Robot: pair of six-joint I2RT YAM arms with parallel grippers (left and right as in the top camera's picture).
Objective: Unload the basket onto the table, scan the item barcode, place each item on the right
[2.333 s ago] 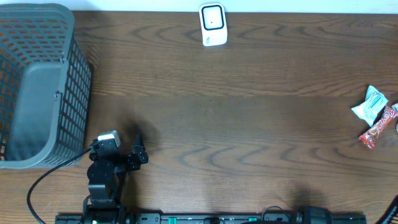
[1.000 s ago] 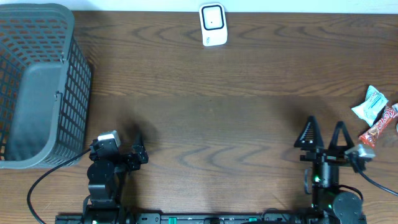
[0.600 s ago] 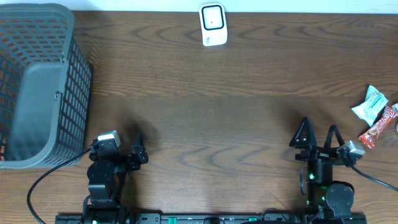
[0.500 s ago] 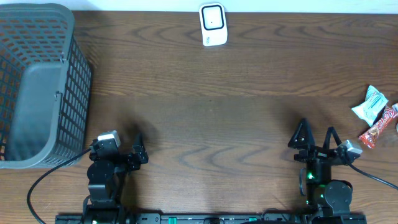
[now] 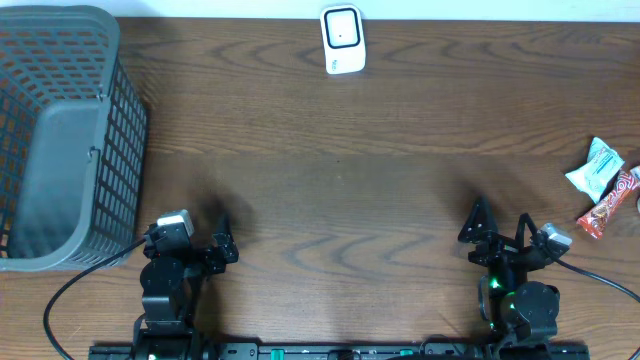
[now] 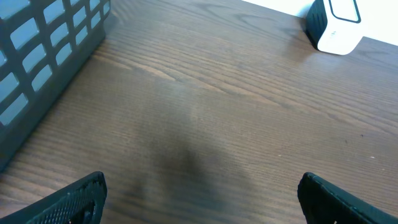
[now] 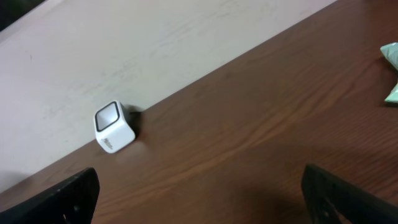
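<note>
A white barcode scanner [image 5: 342, 40] stands at the table's far edge; it also shows in the left wrist view [image 6: 336, 25] and the right wrist view [image 7: 114, 127]. Two items lie at the far right: a teal packet [image 5: 597, 168] and a red wrapped bar [image 5: 610, 205]. The packet's edge [image 7: 392, 71] shows in the right wrist view. My right gripper [image 5: 500, 222] is open and empty near the front right, left of the items. Over bare wood at the front left, my left gripper [image 5: 222, 240] is open with nothing in it.
A grey mesh basket [image 5: 60, 140] fills the left end of the table, and its wall [image 6: 43, 50] appears in the left wrist view. Dark wood lies between the grippers and the scanner. A pale wall [image 7: 155, 43] rises behind the table.
The right arm has come into view at the front right, then shifted a little left and turned its fingers leftward. The left arm has not moved.
</note>
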